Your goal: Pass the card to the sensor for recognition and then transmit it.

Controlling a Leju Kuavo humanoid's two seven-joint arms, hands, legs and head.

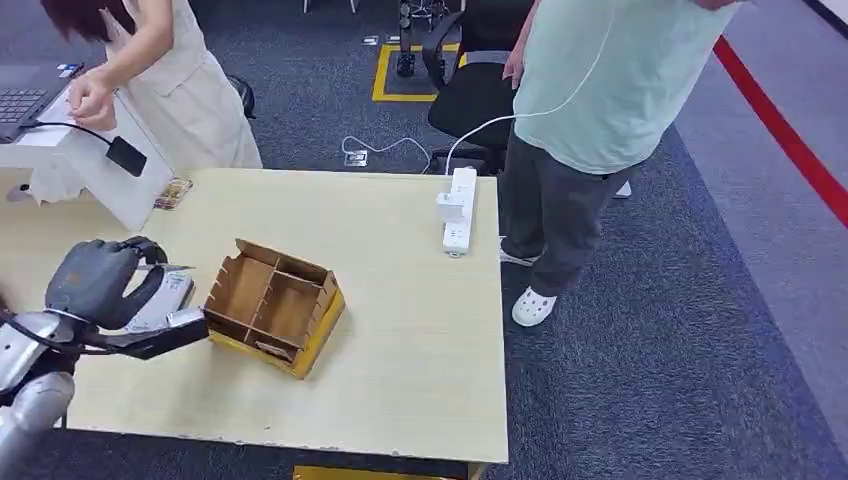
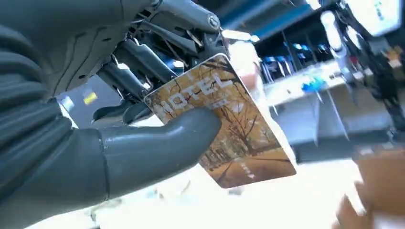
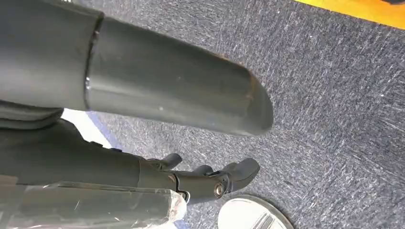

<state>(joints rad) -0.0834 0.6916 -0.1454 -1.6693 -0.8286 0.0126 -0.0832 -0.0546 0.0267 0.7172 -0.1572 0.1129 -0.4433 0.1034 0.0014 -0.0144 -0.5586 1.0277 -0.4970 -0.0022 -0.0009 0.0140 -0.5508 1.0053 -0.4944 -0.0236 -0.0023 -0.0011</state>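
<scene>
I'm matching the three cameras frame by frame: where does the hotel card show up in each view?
Head view: the card shows edge-on as a thin pale sliver at the left hand, over the table's left side.
Left wrist view: mid-picture, the card is pinched under the thick grey thumb, "HOTEL" print facing the camera.
Right wrist view: not in it.
Shared landmark: the left hand itself.

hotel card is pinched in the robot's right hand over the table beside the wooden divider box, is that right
Wrong hand. The left hand pinches the hotel card, as the left wrist view shows; the head view places it over the table beside the wooden divider box.
</scene>
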